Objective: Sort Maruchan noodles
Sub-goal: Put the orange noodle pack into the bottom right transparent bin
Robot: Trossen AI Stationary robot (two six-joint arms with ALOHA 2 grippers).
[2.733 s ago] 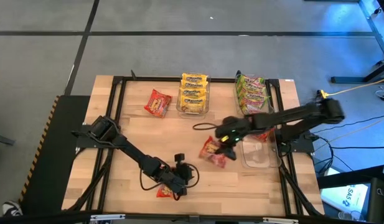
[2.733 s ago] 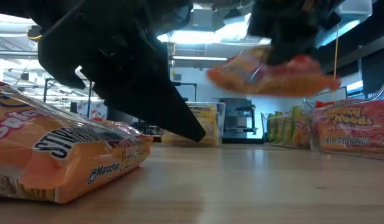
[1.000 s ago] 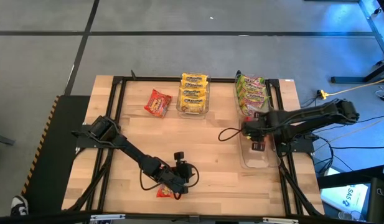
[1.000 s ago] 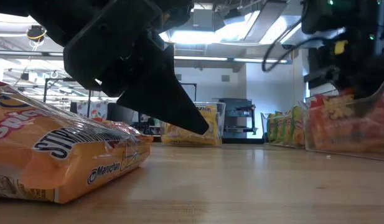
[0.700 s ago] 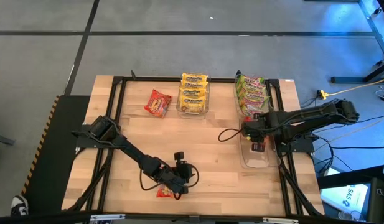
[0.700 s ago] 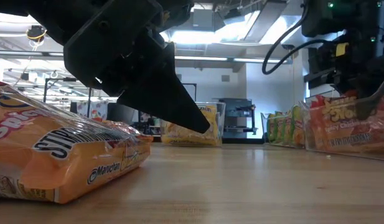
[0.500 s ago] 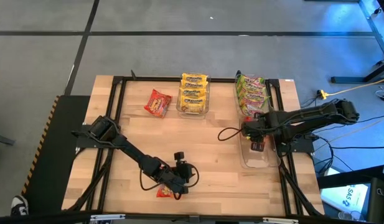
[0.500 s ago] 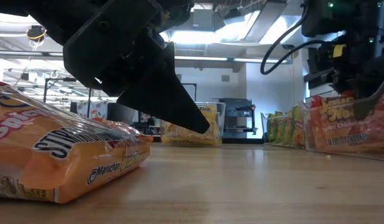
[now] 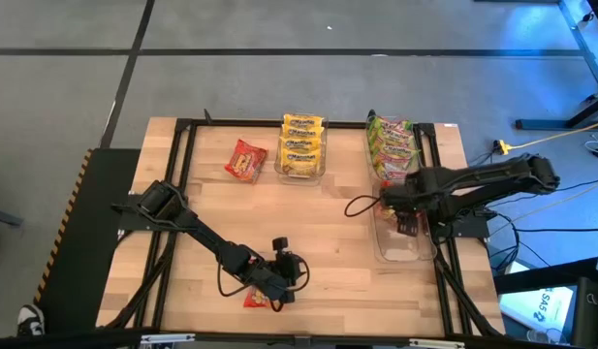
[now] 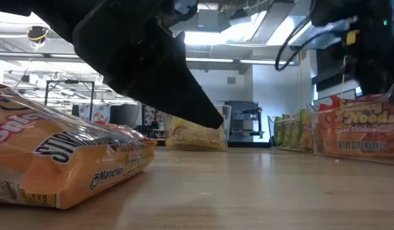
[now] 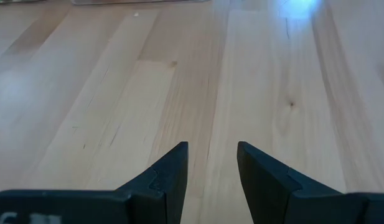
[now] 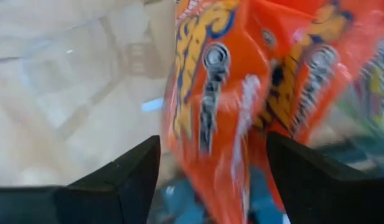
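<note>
The right claw, fingers apart, hangs over the clear rectangular plastic bin; a red-orange crinkly plastic noodle packet lies between them, ungripped. The left claw stands apart, empty, above the table.

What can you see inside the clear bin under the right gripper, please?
The clear bin holds a red-orange noodle packet standing at its far end, between the open fingers of the right gripper. The arm covers that end from above, so any packets behind it cannot be seen.
</note>
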